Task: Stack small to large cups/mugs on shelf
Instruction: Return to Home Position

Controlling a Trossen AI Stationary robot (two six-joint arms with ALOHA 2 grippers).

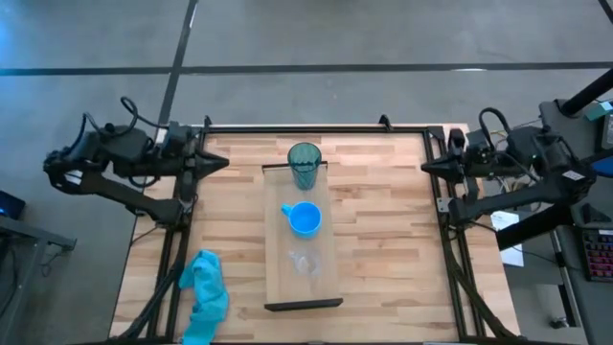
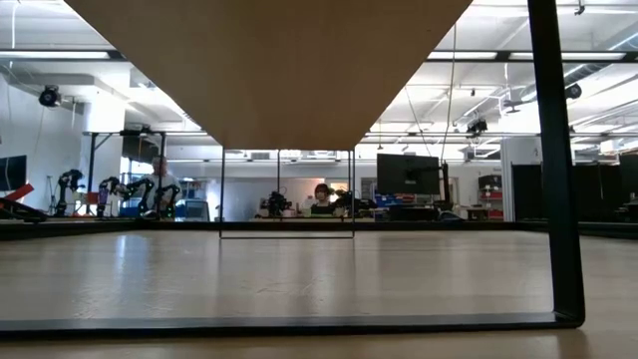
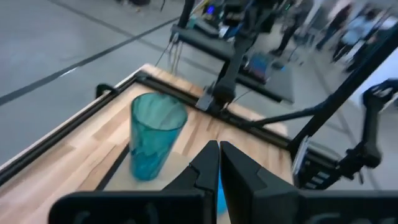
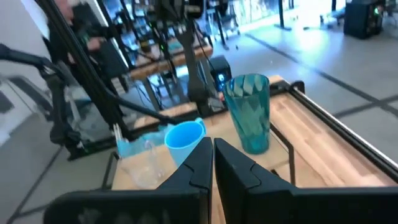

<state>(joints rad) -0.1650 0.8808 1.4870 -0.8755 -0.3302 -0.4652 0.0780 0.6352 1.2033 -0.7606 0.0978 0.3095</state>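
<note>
The light wooden shelf [image 1: 280, 254] lies lengthwise in the middle of the table. Three vessels stand on it in a row. The teal tumbler [image 1: 305, 165] is at the far end, the blue mug [image 1: 305, 219] in the middle, and the small clear cup [image 1: 305, 262] toward the near end. My left gripper [image 1: 224, 163] is shut and empty at the table's far left edge, and my right gripper [image 1: 425, 168] is shut and empty at the far right edge. The tumbler shows in the left wrist view [image 3: 152, 134]. The right wrist view shows the tumbler [image 4: 249, 112], the mug [image 4: 185, 140] and the cup [image 4: 146, 165].
A light blue cloth [image 1: 204, 295] lies crumpled at the table's near left corner. A dark frame [image 1: 316, 129] runs around the tabletop. The low view looks under the shelf's board [image 2: 269, 70], past its dark rail [image 2: 553, 199], and shows people in the room behind.
</note>
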